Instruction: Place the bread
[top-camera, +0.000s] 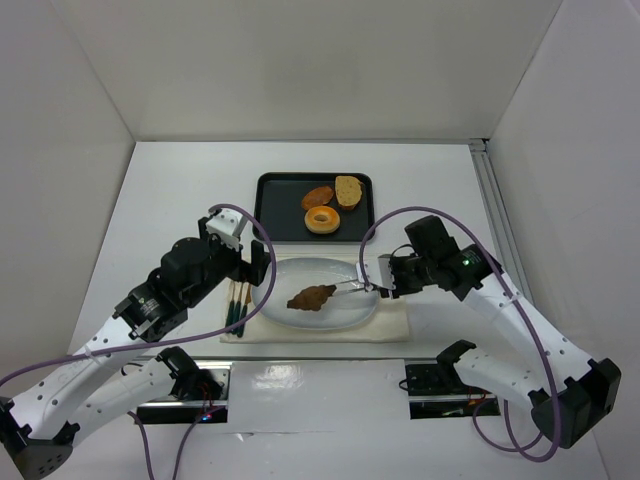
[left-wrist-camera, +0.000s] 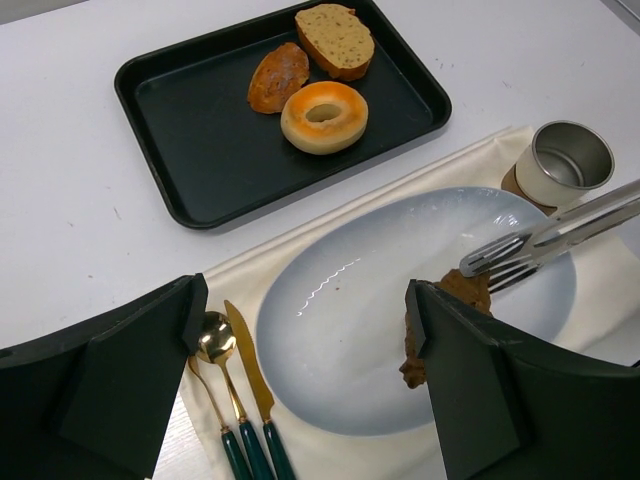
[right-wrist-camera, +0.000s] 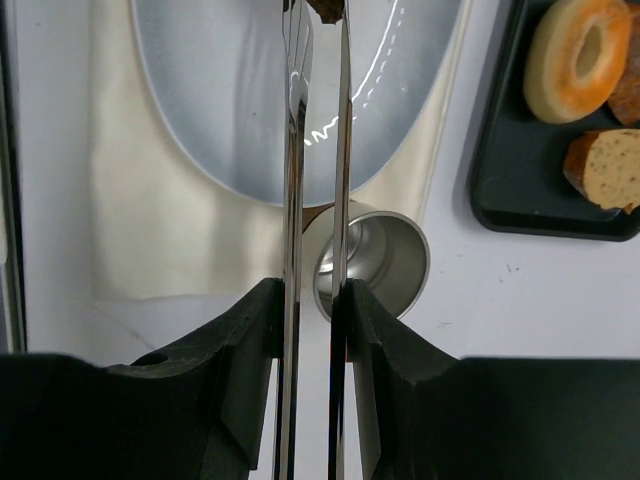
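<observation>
The bread (top-camera: 312, 297), a dark brown lumpy croissant, lies on the pale oval plate (top-camera: 345, 314). My right gripper (top-camera: 386, 279) is shut on metal tongs (top-camera: 355, 286), whose tips reach the bread's right end. In the right wrist view my gripper (right-wrist-camera: 312, 300) clamps both arms of the tongs (right-wrist-camera: 297, 120), and the bread (right-wrist-camera: 325, 8) shows at the top edge, at the tong tips. My left gripper (top-camera: 258, 265) is open and empty over the plate's left edge. In the left wrist view the gripper (left-wrist-camera: 305, 305) hovers above the plate (left-wrist-camera: 350, 330), with the bread (left-wrist-camera: 468, 292) partly hidden behind its right finger.
A black tray (top-camera: 275, 210) behind the plate holds a doughnut (top-camera: 322, 219), an orange-brown bun (top-camera: 317, 196) and a bread slice (top-camera: 348, 190). Gold cutlery (top-camera: 238, 305) lies left of the plate on a cream mat (top-camera: 392, 326). A metal cup (left-wrist-camera: 565, 160) stands by the plate's right end.
</observation>
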